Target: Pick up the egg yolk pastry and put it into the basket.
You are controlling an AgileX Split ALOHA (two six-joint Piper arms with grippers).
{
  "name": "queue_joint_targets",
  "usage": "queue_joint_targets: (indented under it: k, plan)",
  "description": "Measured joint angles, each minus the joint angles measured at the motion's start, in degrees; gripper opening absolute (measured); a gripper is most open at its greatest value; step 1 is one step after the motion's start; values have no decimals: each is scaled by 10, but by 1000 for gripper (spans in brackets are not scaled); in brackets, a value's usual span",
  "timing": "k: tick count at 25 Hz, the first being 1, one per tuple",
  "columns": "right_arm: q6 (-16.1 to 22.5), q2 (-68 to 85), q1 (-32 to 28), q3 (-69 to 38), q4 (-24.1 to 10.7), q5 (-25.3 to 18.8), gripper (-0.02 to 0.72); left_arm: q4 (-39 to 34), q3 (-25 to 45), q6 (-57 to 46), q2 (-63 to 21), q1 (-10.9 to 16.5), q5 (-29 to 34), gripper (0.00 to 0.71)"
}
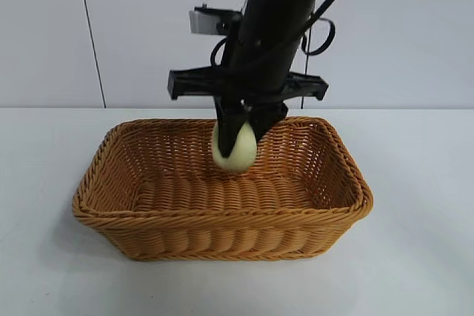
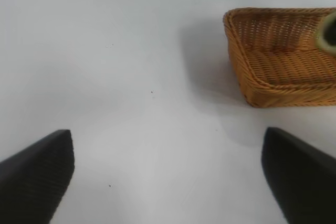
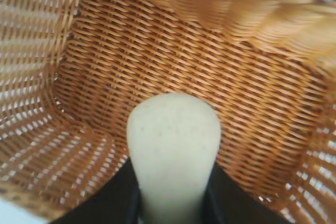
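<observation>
The egg yolk pastry (image 1: 235, 149), a pale cream rounded lump, hangs inside the basket's opening, above its floor. My right gripper (image 1: 238, 129) reaches down from above and is shut on the pastry; its black fingers squeeze both sides of the egg yolk pastry (image 3: 173, 150). The golden-brown wicker basket (image 1: 222, 223) sits mid-table, and its woven floor (image 3: 173, 61) lies below the pastry. My left gripper (image 2: 168, 174) is open over bare table, off to one side of the basket (image 2: 273, 72), with nothing between its fingers (image 2: 37, 174).
White tabletop surrounds the basket on all sides. A white wall stands behind, with a dark vertical seam (image 1: 89, 35) at the back left.
</observation>
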State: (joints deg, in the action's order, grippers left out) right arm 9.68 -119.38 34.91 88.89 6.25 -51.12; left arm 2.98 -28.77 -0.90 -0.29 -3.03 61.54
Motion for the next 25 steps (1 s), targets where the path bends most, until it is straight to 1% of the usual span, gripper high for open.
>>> queue_joint_targets:
  k: [4,5,6,7,8,10,12,13,16,21,23,25]
  plan:
    - [0,-40,0,0,-1,19,185,0,0,0,0,0,0,695]
    - [0,-44,0,0,0,19,199,0,0,0,0,0,0,695]
    - [1,-45,0,0,0,21,230,0,0,0,0,0,0,695]
    - [2,-46,0,0,1,20,274,0,0,0,0,0,0,696]
    - [2,-45,0,0,1,19,350,0,0,0,0,0,0,696]
    - [1,-43,0,1,2,14,546,0,0,0,0,0,0,696]
    - [-2,-41,0,2,2,1,638,0,0,0,0,0,0,696]
    - [-4,-38,0,5,1,-12,660,0,0,0,0,0,0,696]
    - [-5,-27,0,34,-3,-57,686,0,0,0,0,0,0,696]
    - [-1,-14,0,119,-23,-149,690,0,0,0,0,0,0,696]
    - [1,-13,0,154,-38,-172,690,0,0,0,0,0,0,696]
    - [6,-12,-6,179,-54,-180,692,0,0,0,0,0,0,696]
